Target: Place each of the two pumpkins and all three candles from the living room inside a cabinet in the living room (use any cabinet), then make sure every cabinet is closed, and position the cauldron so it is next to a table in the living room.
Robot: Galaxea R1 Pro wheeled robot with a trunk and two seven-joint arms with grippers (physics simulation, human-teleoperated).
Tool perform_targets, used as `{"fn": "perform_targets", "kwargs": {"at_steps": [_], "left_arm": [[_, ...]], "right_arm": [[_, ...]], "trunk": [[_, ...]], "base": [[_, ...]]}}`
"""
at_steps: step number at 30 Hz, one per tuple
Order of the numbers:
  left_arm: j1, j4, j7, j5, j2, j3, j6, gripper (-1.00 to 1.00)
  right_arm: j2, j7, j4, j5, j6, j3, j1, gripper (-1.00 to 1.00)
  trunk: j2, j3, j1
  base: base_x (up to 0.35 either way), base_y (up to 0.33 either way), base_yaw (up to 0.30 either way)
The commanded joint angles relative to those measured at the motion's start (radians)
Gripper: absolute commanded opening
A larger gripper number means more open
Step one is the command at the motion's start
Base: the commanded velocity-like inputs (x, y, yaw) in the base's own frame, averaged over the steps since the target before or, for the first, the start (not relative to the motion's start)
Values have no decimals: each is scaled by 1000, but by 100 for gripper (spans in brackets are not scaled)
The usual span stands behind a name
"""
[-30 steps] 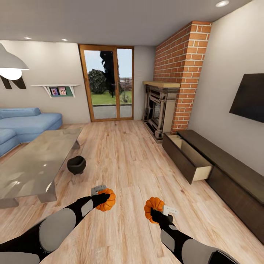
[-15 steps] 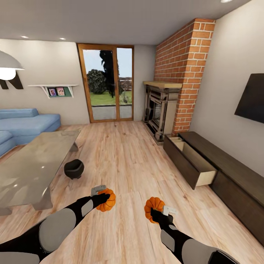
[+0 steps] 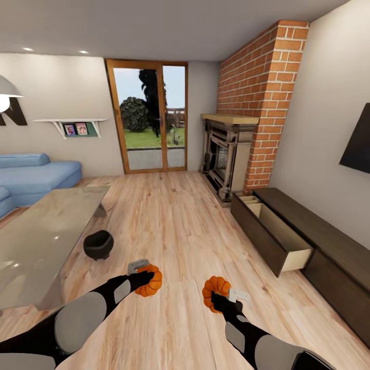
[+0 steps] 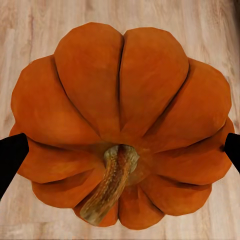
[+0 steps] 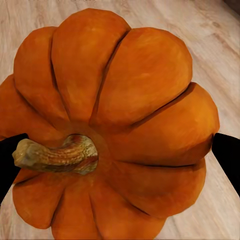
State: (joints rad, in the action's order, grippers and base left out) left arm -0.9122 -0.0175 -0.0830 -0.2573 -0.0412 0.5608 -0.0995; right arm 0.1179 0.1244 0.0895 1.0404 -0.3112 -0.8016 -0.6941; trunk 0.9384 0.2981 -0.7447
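Each hand carries a bright-orange pumpkin above the plank floor. My left gripper (image 3: 146,280) is shut on one pumpkin (image 3: 149,280), whose ribbed top and brown stem face the left wrist camera (image 4: 122,130). My right gripper (image 3: 218,296) is shut on the other pumpkin (image 3: 214,291), close up in the right wrist view (image 5: 107,130). The dark-brown cabinet (image 3: 329,246) runs along the right wall, with one drawer (image 3: 275,231) pulled open and its pale inside showing. A black cauldron (image 3: 98,244) sits on the floor beside the glass table (image 3: 36,241). No candles are in view.
A stone fireplace (image 3: 226,154) and brick chimney (image 3: 262,103) stand beyond the cabinet. Glass doors (image 3: 149,123) close the far wall, a blue sofa (image 3: 31,177) lies at the far left, and a black TV (image 3: 357,146) hangs on the right wall. Open floor lies ahead.
The whole view has shifted: the table and cauldron slid left, the cabinet and open drawer drew nearer, so the camera moved. Both grippers keep their pumpkins in the same place relative to me.
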Motion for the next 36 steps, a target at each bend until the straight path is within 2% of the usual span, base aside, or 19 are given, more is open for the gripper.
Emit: {"fn": "perform_targets", "kwargs": {"at_steps": [1, 36], "left_arm": [[0, -2, -3, -8, 0, 11, -6, -100], [0, -2, -3, -8, -3, 11, -6, -100]], "right_arm": [[0, 4, 1, 2, -2, -10, -1, -100], [2, 4, 1, 3, -2, -10, -1, -100]], "trunk": [[1, 1, -1], [1, 1, -1]], "base": [[331, 25, 0], [331, 113, 0]]}}
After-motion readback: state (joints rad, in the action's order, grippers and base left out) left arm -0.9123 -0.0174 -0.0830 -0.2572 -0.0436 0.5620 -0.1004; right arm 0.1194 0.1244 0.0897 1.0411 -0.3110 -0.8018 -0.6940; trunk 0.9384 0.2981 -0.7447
